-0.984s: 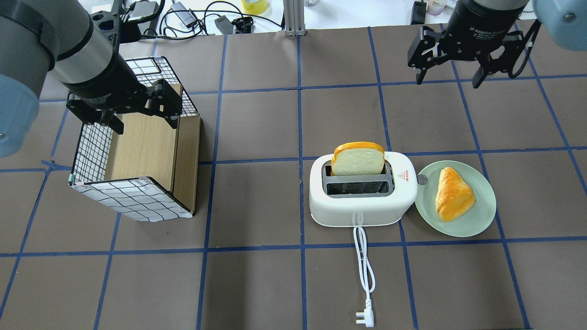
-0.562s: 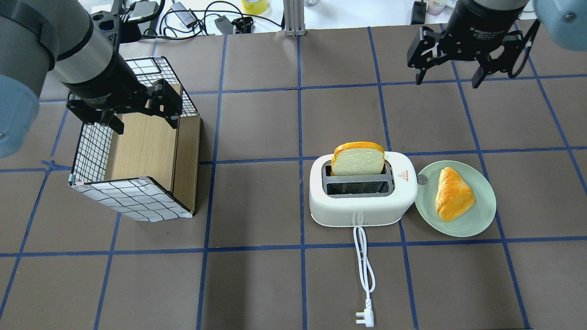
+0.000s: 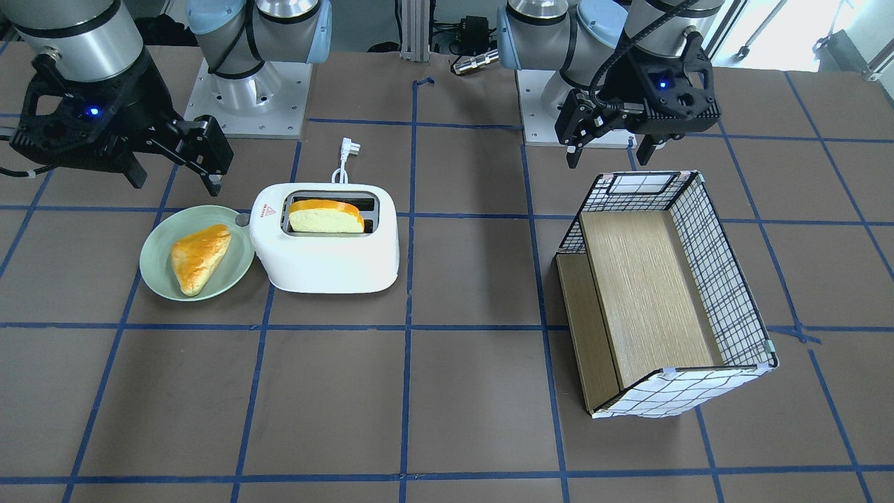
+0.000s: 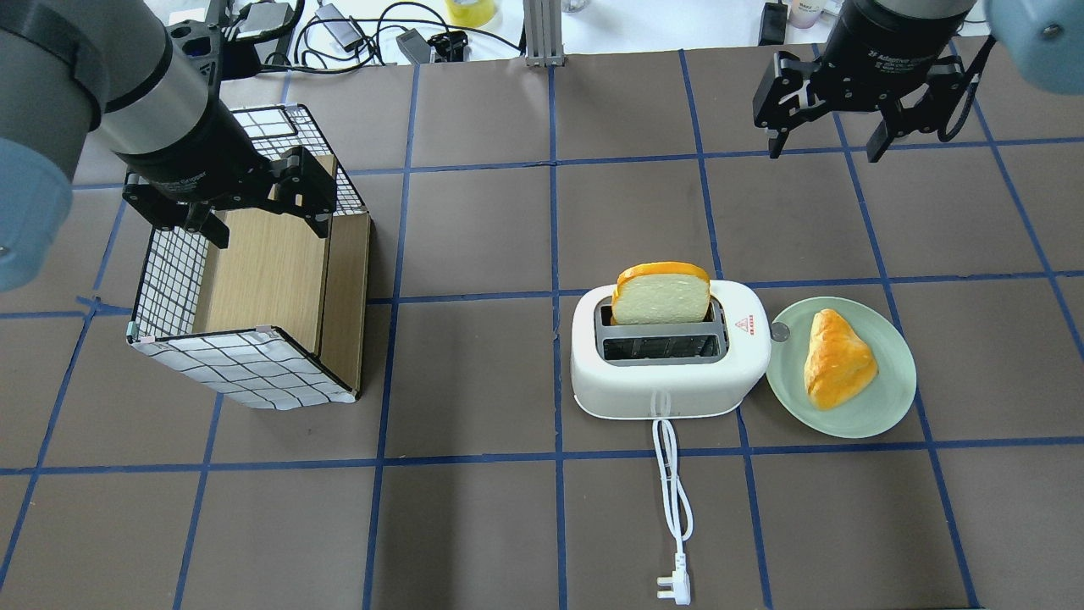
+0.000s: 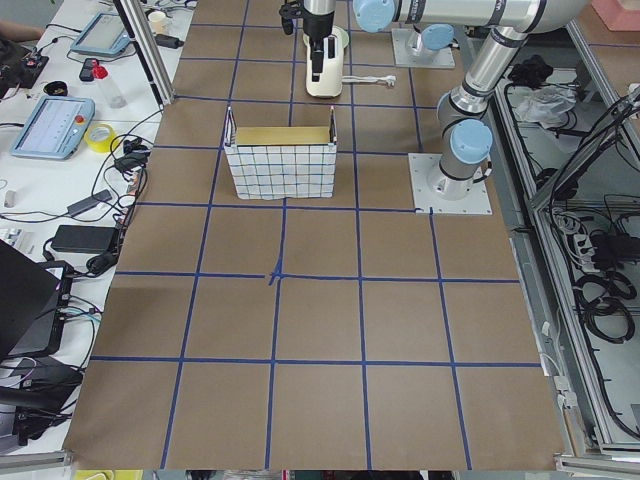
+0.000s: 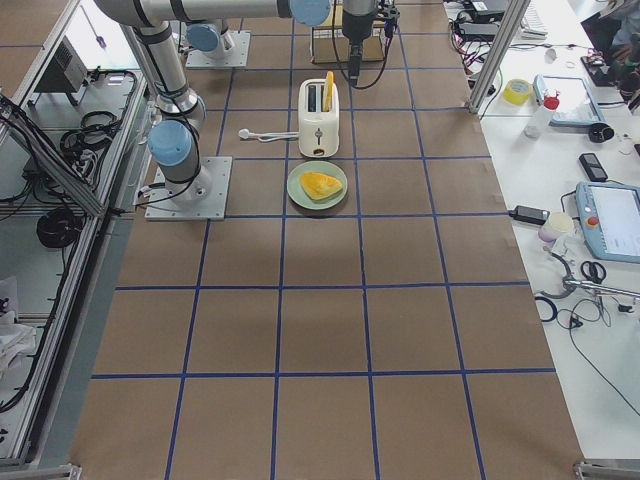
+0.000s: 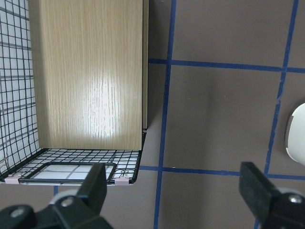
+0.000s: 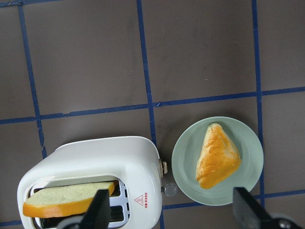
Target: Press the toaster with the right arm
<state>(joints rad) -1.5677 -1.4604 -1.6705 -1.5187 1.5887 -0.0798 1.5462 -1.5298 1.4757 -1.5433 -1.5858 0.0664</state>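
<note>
The white toaster [image 4: 669, 356] stands mid-table with a bread slice [image 4: 660, 295] upright in its far slot. It has a red triangle sticker [image 4: 746, 324] on top and a grey knob [image 4: 778, 333] at the plate end. It also shows in the front view [image 3: 328, 241] and the right wrist view [image 8: 95, 176]. My right gripper [image 4: 823, 144] is open and empty, high above the table beyond the toaster; it shows in the front view [image 3: 171, 178] too. My left gripper [image 4: 269, 227] is open over the wire basket [image 4: 254, 280].
A pale green plate [image 4: 881, 407] with a triangular pastry [image 4: 837, 358] touches the toaster's right end. The toaster's white cord and plug [image 4: 674, 585] trail toward the robot. The basket lies on its side at the left with a wooden panel [image 3: 642, 286] inside.
The right gripper has drifted very slightly; the toaster, bread, plate and left arm have not moved.
</note>
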